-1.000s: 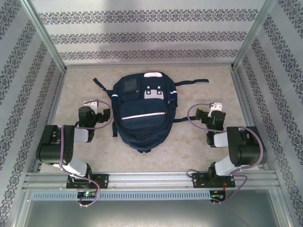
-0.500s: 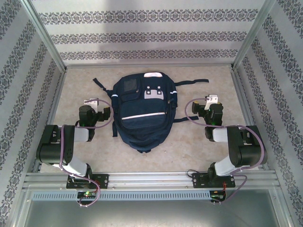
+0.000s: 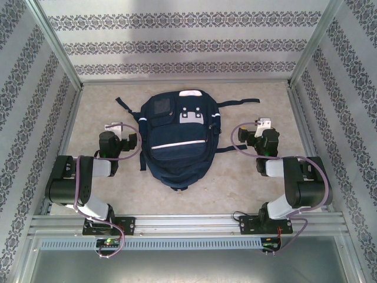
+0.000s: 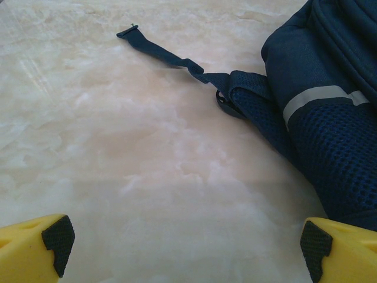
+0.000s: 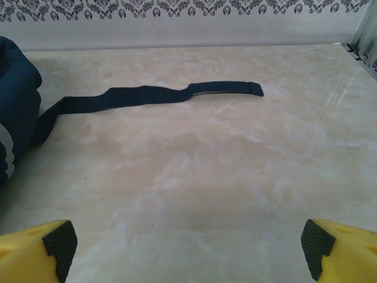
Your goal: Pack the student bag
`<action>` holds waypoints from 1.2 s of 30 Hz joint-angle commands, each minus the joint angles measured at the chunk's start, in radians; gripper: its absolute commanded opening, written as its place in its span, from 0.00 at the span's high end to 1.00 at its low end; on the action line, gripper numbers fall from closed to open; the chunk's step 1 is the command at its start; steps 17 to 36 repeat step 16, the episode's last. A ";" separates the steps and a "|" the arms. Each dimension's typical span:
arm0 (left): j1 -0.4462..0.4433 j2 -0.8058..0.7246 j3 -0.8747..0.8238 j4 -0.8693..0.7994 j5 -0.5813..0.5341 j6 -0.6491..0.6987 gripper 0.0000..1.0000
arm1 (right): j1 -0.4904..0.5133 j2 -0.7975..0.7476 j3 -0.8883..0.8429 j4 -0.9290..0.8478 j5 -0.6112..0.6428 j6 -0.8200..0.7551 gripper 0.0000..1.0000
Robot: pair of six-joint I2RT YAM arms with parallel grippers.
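large navy blue fabric backpack (image 3: 177, 141) lay flat mid beige marbled worktop (image 3: 235, 188), top toward 12 o'clock. Left end effector (image 3: 113, 127) sat at its 9 o'clock, right end effector (image 3: 263, 124) at 3 o'clock. Both had fingers spread wide, gripping nothing, clear of the bag. Dark webbing strap (image 5: 153, 94) trailed toward 3 o'clock. Pockets looked zipped, but too small to be sure.

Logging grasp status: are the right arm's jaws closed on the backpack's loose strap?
No, the strap lies flat on the table, well ahead of the wide-open jaws.

Bright, even overhead light, soft shadows (wrist views slightly hazy)
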 commanded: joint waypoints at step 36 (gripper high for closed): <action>-0.010 0.004 0.014 0.037 -0.001 0.019 0.01 | 0.001 -0.013 0.003 0.009 -0.019 -0.011 0.02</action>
